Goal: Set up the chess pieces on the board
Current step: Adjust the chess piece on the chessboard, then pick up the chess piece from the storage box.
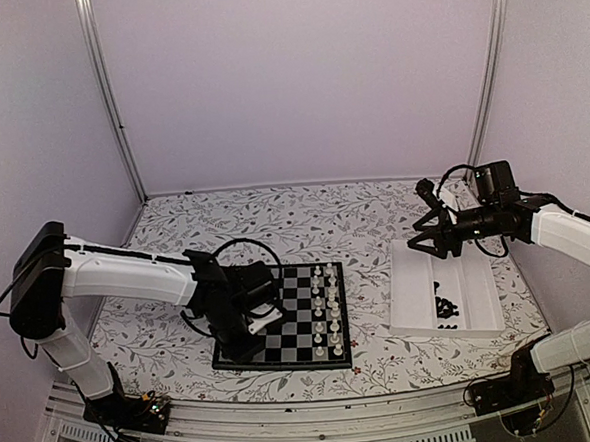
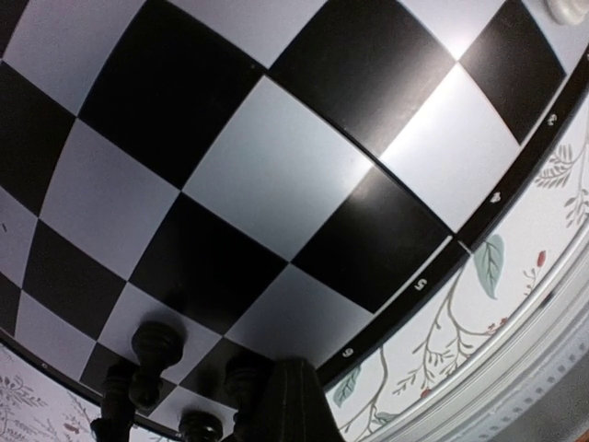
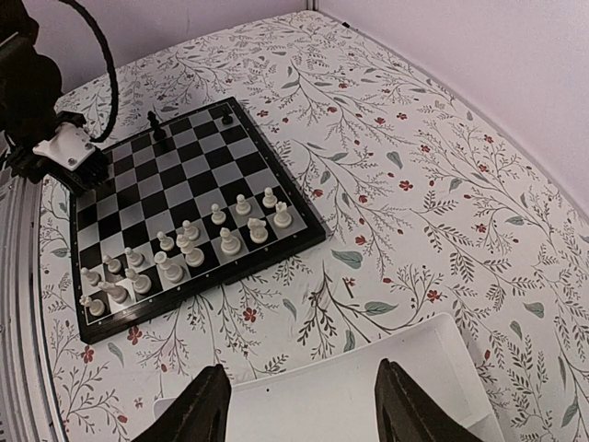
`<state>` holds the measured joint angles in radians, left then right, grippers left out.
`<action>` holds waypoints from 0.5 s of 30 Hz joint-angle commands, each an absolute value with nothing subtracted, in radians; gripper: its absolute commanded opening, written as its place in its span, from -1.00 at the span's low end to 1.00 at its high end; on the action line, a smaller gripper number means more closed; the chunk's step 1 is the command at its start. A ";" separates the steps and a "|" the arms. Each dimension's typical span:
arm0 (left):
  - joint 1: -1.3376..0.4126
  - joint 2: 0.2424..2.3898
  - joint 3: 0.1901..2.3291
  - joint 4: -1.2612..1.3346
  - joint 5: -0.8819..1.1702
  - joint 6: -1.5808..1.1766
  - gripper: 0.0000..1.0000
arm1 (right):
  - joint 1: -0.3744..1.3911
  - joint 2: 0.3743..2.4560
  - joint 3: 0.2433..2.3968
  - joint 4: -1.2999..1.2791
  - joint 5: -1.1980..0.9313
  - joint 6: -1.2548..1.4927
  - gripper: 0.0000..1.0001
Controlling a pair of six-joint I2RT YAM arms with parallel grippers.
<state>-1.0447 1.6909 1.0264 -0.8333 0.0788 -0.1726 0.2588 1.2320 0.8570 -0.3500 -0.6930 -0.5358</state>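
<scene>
A: Where are the chess pieces [image 1: 446,308]?

B: Most of the black ones lie in a loose cluster in the white tray [image 1: 475,290] by the right edge of the counter [image 1: 275,222]; the right wrist view shows two standing along the far side of the board [image 1: 294,331], opposite the white pieces [image 1: 326,309]; a few more crowd the bottom of the left wrist view; the board itself lies by the near edge, about midway along it.

A: And the step in hand?

B: My guess is that a black piece is being seated at the board's near left corner; the left tool [image 1: 240,340] hangs low there; it should centre the piece on its square, upright, and part its fingers only slightly, since neighbours stand just beside; then it should lift straight up.

A: Does it hold one?

B: I cannot tell; only one dark finger [image 2: 285,405] shows, cut off at the bottom of the view, and the pieces beside it blur into it; from above, the arm covers that corner.

A: The right tool [image 3: 299,405]?

B: Spread wide with nothing between its fingers, hovering over the tray's far end; for its pick I would choose a piece at the cluster's rim; which kinds lie there is too small to tell.
</scene>
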 commanded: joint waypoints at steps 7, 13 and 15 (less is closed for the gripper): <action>-1.093 1.643 1.334 -0.872 0.058 -0.090 -0.56 | 0.242 1.217 0.918 -0.397 -0.569 -0.528 0.18; -1.097 1.652 1.527 -0.681 -0.202 0.079 -0.34 | 0.208 1.242 0.964 -0.530 -0.409 -0.577 0.16; -1.095 1.620 1.506 -0.509 -0.253 0.113 -0.16 | 0.201 1.259 0.965 -0.572 -0.352 -0.595 0.14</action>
